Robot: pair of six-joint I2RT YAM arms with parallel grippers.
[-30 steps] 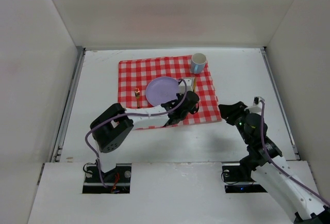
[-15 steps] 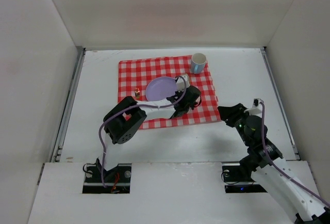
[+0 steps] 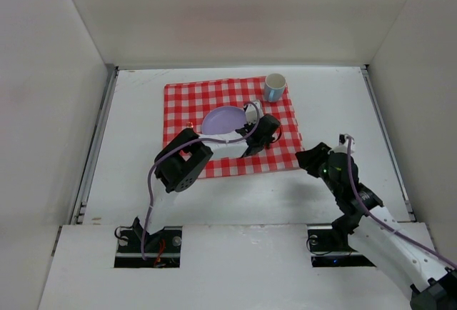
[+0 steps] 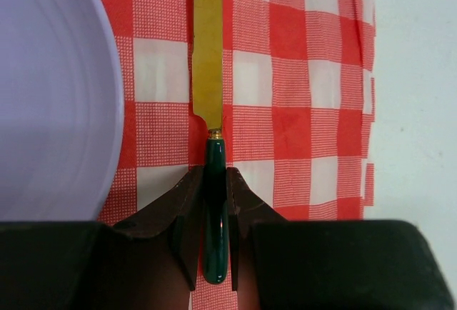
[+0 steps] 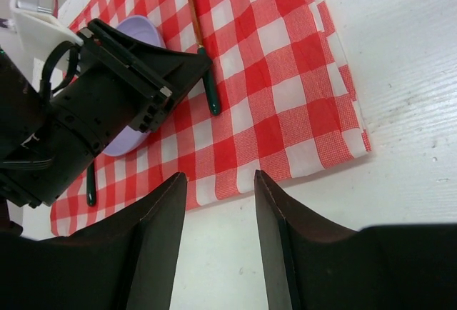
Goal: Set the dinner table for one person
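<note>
On the white dinner table [image 3: 343,103] lies a red-and-white checked cloth [image 3: 186,103] with a lilac plate [image 3: 223,118] and a white-and-blue mug [image 3: 274,86]. My left gripper [image 4: 215,174] is shut on the dark green handle of a gold-bladed knife [image 4: 208,53], which points away just right of the plate [image 4: 50,96], low over or on the cloth. From above, the left gripper [image 3: 265,133] sits at the plate's right edge. My right gripper [image 5: 220,178] is open and empty over bare table near the cloth's front right corner [image 5: 353,142].
A second green-handled utensil [image 5: 91,185] lies on the cloth left of the plate, mostly hidden by the left arm. White walls [image 3: 64,110] enclose the table on three sides. The mug stands at the cloth's far right corner.
The left arm has stretched farther out, carrying the knife away from the near edge along the plate's right side. The right gripper has shifted slightly left, toward the cloth.
</note>
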